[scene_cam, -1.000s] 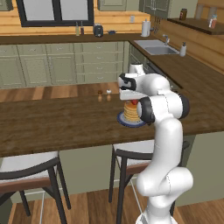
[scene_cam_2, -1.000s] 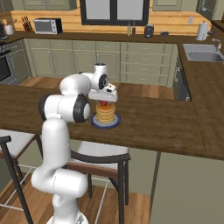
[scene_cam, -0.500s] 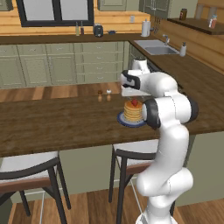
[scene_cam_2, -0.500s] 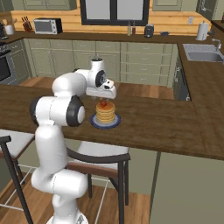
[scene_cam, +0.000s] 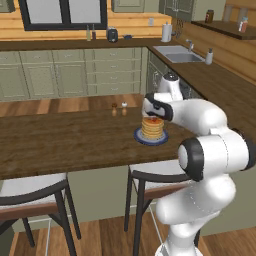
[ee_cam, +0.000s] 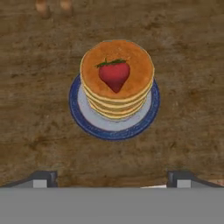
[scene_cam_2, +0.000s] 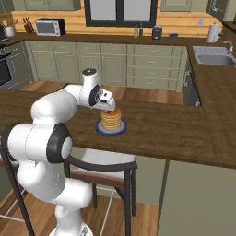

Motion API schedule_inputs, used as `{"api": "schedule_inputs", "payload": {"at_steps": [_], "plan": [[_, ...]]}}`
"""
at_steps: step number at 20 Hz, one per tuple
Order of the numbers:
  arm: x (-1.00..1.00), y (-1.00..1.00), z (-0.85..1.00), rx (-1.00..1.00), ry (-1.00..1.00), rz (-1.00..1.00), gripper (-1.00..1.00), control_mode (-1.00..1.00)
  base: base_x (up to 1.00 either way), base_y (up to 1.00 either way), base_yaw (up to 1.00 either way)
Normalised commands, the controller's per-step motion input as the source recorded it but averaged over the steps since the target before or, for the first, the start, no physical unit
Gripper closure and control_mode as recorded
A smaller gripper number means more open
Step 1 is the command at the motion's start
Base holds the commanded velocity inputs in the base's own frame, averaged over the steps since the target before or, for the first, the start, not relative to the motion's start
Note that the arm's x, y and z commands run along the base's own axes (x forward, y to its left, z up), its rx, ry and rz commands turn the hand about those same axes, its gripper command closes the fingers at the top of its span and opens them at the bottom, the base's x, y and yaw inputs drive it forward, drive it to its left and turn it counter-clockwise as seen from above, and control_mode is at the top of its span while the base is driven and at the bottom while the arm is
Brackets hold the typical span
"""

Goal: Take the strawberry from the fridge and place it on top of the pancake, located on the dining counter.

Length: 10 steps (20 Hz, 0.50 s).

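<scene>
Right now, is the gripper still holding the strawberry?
No. In the hand view the strawberry lies on top of the pancake, while the gripper stands open and apart from it.

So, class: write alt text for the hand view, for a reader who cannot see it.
A small red strawberry lies on top of a golden pancake stack on a round blue-rimmed plate, on the dark-brown wooden counter. The open gripper is above it.

The strawberry lies on the pancake stack, which sits on a plate on the dining counter. Two small shakers, perhaps salt and pepper, stand farther left. Stools stand along the near edge.
</scene>
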Motion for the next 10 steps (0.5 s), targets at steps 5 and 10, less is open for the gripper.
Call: {"api": "schedule_inputs", "payload": {"at_steps": [5, 10], "plan": [[-0.88, 0.39, 0.55, -0.01, -0.07, 0.0, -1.0, -1.0, 0.0, 0.0, 0.0], [-0.62, 0.83, 0.22, -0.05, 0.1, 0.05, -1.0, -1.0, 0.0, 0.0, 0.0]]}}
